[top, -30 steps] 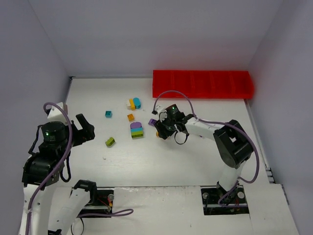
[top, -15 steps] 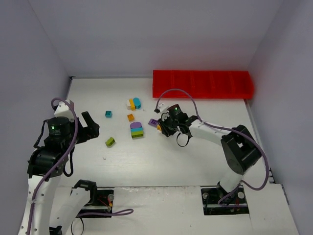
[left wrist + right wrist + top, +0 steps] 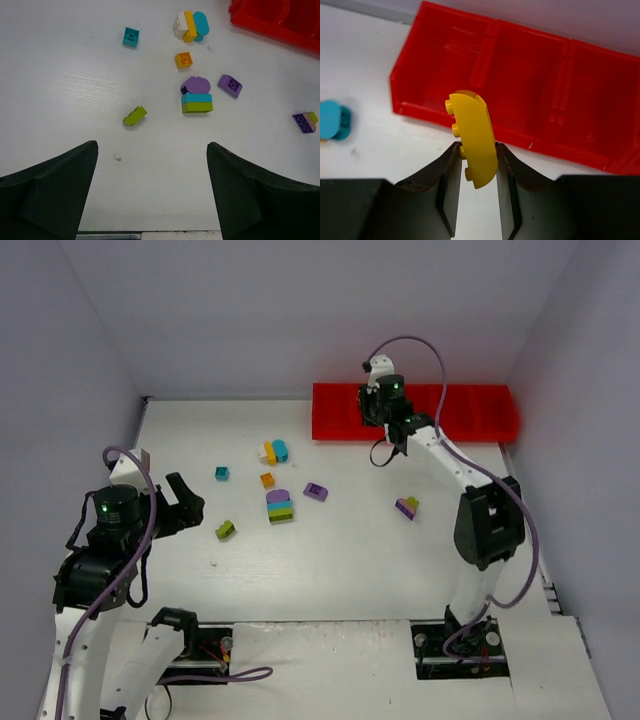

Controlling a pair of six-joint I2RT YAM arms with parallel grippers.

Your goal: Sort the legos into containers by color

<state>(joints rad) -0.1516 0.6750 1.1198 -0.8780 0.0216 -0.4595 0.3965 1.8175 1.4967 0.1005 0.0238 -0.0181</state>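
Nearest the arms' bases, the left gripper hangs over the white table with its two dark fingers spread wide and nothing between them. Just beyond its fingertips lies a lone olive-green brick, tilted on the bare surface. To that brick's right stands a three-layer stack, green at the bottom, teal in the middle and a rounded purple piece on top. A sloped purple brick lies just beside the stack on its right. Well off to the right, a purple-and-olive pair sits alone. Farther out are a small orange brick, then a teal brick to its left. Beyond them is a cluster of white, yellow and teal pieces pressed side by side. All of these loose pieces are on the table, outside the containers. At the far edge, against the back wall, the long red tray stretches to the right, its square compartments divided by low walls. The compartments that show in the right wrist view hold no bricks. The right arm reaches out to the tray's left end. There the right gripper is clamped on a yellow brick with a rounded end. The brick is held on edge between the two fingers, with its studs facing left. It hangs at the near wall of the tray's left-end compartments. Whether it is over a compartment or just short of the wall cannot be told.
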